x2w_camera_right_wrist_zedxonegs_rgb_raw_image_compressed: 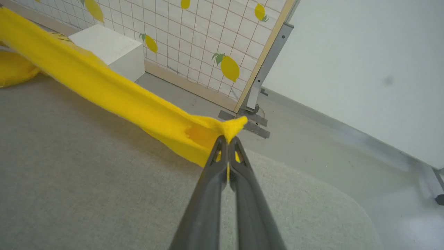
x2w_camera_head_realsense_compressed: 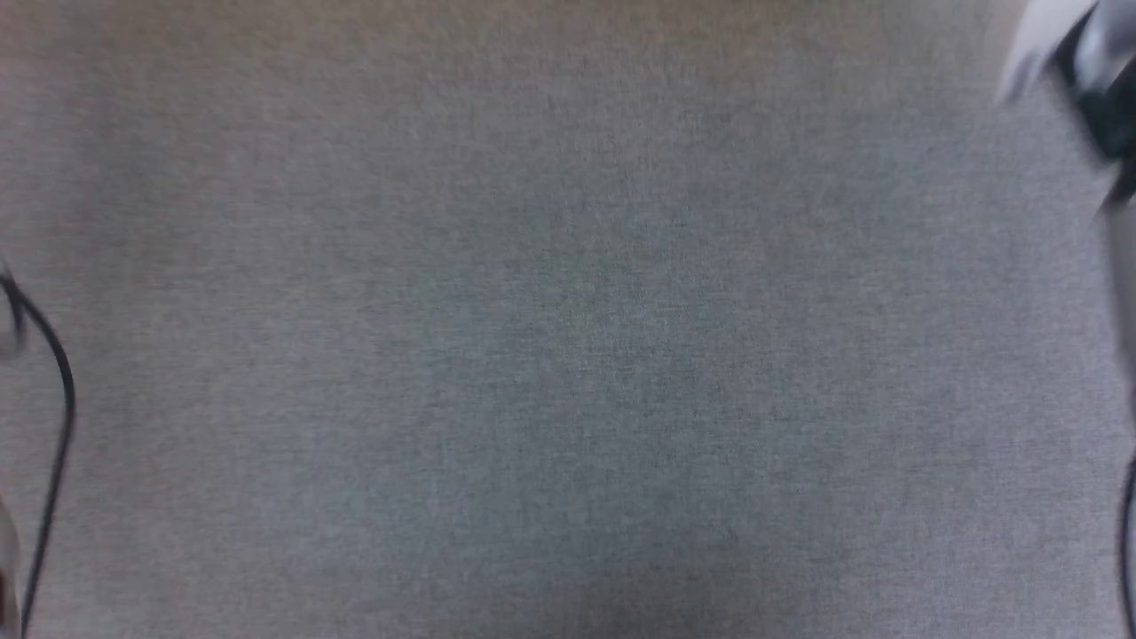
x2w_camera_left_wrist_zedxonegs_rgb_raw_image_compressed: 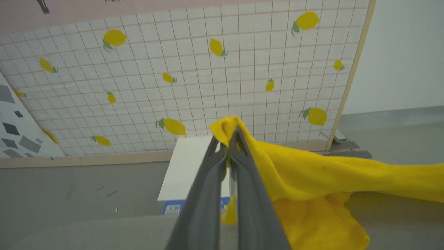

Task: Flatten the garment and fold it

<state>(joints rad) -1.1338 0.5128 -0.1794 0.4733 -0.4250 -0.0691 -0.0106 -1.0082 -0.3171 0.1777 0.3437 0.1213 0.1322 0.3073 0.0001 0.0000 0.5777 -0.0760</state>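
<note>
Step in hand: flattening, in my judgement; the cloth is drawn out between my two arms and I can see no fold made yet.
Left pincer (x2w_camera_left_wrist_zedxonegs_rgb_raw_image_compressed: 230, 143): fingers pressed together on a bunched corner of the garment (x2w_camera_left_wrist_zedxonegs_rgb_raw_image_compressed: 329, 173), a small tuft of yellow standing up past the tips.
Right pincer (x2w_camera_right_wrist_zedxonegs_rgb_raw_image_compressed: 228, 140): closed likewise, pinching another corner, with a little peak of cloth above the tips.
Garment position: held up as a taut yellow band running between the two grips, above the grey tabletop (x2w_camera_right_wrist_zedxonegs_rgb_raw_image_compressed: 86, 180). A looser part hangs below the band near my left pincer and appears to rest on the tabletop.
Printed side: I cannot tell which face is up; only plain yellow is clear.
Surroundings: a white box (x2w_camera_left_wrist_zedxonegs_rgb_raw_image_compressed: 189, 166) and a lemon-patterned panel (x2w_camera_left_wrist_zedxonegs_rgb_raw_image_compressed: 208, 86) stand beyond the far edge.
Next move calls for: lowering both pincers together at equal tension, so that the band lays down flat and the hanging part does not bunch beneath it.
Release condition: open only once the cloth lies on the tabletop.
Risk: uneven lowering would probably leave wrinkles.
</note>
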